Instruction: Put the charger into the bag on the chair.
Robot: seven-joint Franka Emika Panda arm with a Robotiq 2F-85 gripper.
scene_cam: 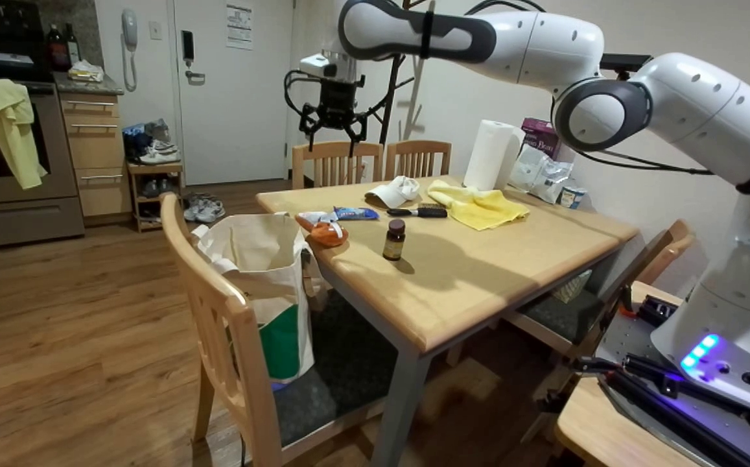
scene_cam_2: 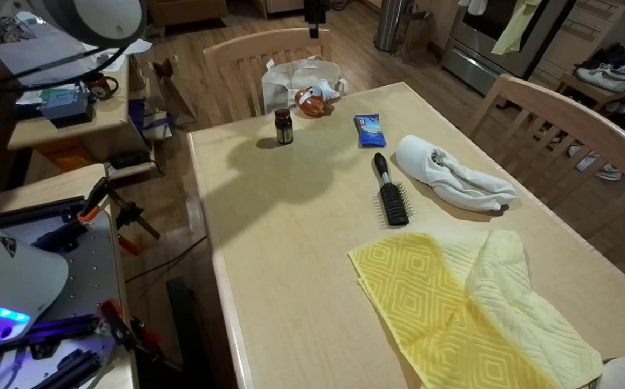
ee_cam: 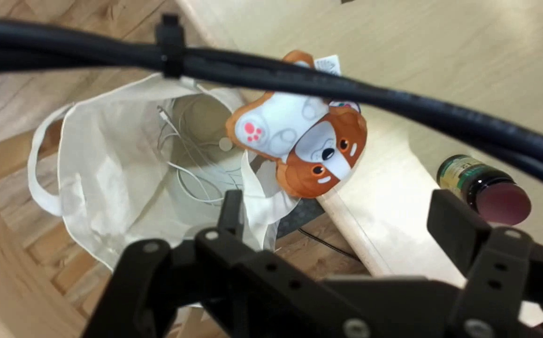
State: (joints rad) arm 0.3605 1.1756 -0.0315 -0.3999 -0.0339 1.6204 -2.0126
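A cream cloth bag (scene_cam: pixel 264 282) with a green patch stands open on the chair (scene_cam: pixel 209 288) by the table's end. It also shows in an exterior view (scene_cam_2: pixel 280 84) and in the wrist view (ee_cam: pixel 107 159). A thin white charger cable (ee_cam: pixel 201 200) lies loosely coiled inside the bag. A small round white piece beside it is unclear. The bag's wall hides the charger in both exterior views. My gripper (scene_cam: pixel 332 144) is open and empty, high above the bag and table end. In the wrist view, nothing is between its fingers (ee_cam: pixel 339 211).
An orange-and-white plush toy (ee_cam: pixel 323 155) lies at the table's edge beside the bag. A dark bottle (scene_cam: pixel 394 241) stands upright nearby. A blue packet (scene_cam_2: pixel 370 129), hairbrush (scene_cam_2: pixel 393 200), white cap (scene_cam_2: pixel 452 178) and yellow cloth (scene_cam_2: pixel 452 313) lie on the table (scene_cam_2: pixel 269 243).
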